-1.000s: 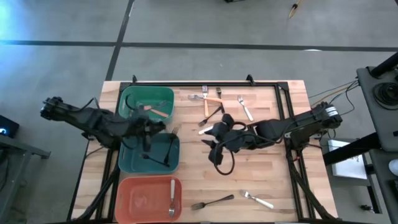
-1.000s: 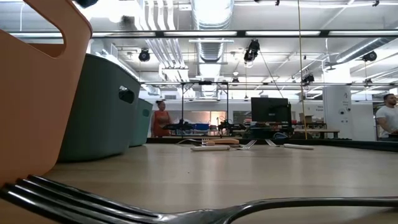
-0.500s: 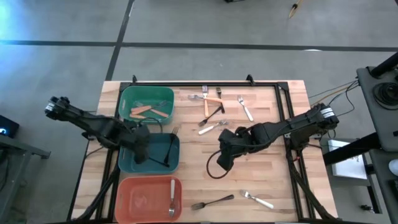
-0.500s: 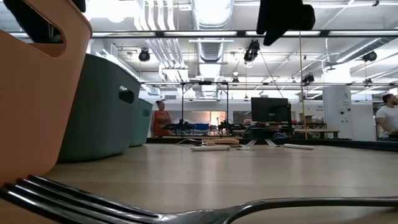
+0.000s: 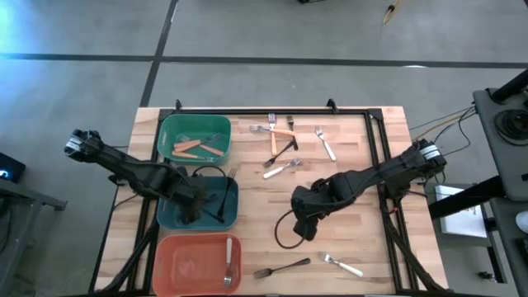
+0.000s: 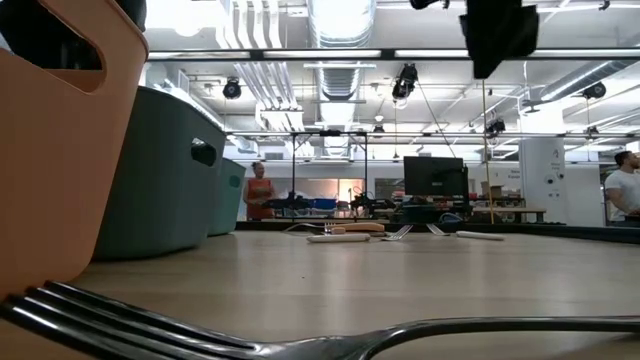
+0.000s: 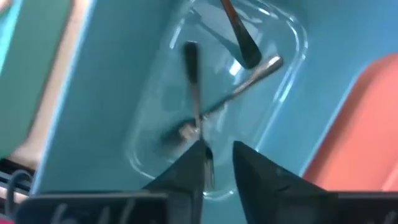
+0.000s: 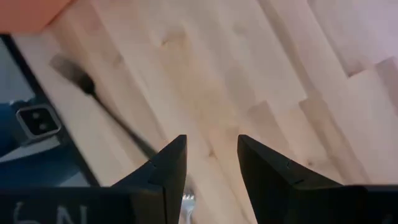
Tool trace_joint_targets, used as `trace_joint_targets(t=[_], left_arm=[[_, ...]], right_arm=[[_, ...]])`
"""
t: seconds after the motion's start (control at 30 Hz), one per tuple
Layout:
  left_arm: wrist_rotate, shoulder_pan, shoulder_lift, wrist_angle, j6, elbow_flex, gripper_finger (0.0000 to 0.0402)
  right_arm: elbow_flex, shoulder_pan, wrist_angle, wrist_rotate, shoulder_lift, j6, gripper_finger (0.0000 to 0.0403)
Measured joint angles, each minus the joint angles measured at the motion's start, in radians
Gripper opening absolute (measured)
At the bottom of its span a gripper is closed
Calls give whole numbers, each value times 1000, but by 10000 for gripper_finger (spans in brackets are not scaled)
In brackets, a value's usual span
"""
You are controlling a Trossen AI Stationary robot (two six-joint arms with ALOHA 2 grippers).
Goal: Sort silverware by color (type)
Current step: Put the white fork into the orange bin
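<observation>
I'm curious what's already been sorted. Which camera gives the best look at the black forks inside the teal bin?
The left wrist view: it looks straight into the teal bin, showing black forks crossed on its floor beyond the left gripper. The high view shows them small, partly under that arm. The low view shows only the bin's outer wall; the right wrist view shows none.

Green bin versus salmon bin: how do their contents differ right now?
The green bin, at the table's far end, holds orange-pink-handled forks lying at a slant; the salmon bin, at the near end, holds one white-handled fork lying lengthwise along its right side. The green bin holds more than one piece, the salmon bin one. Both sit in the same left-hand row, either side of the teal bin.
</observation>
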Motion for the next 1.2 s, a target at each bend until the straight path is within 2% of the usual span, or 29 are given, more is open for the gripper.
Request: trace_joint_targets(t=[0.1,0.23,0.47,0.67,0.8,1.03,1.2], left_arm=[[19,0,-2,10,0,4,101],[18,0,-6,35,-8,72,127],[-47,-1,18,227,70,307,130],[-127,-16,87,363,189,530,127],[-171,-36,149,365,255,673,127],[-177,-61,270,341,333,878,127],[-176,-62,364,210,335,1020,127]], right_arm=[[-13,33,-2,-36,0,32,137],[-44,101,-2,-83,0,111,133],[-159,266,32,-168,0,268,128],[-302,401,258,-171,0,321,129],[-392,436,373,-168,0,324,123],[-504,447,380,-160,0,324,112],[-538,447,468,-179,4,337,112]])
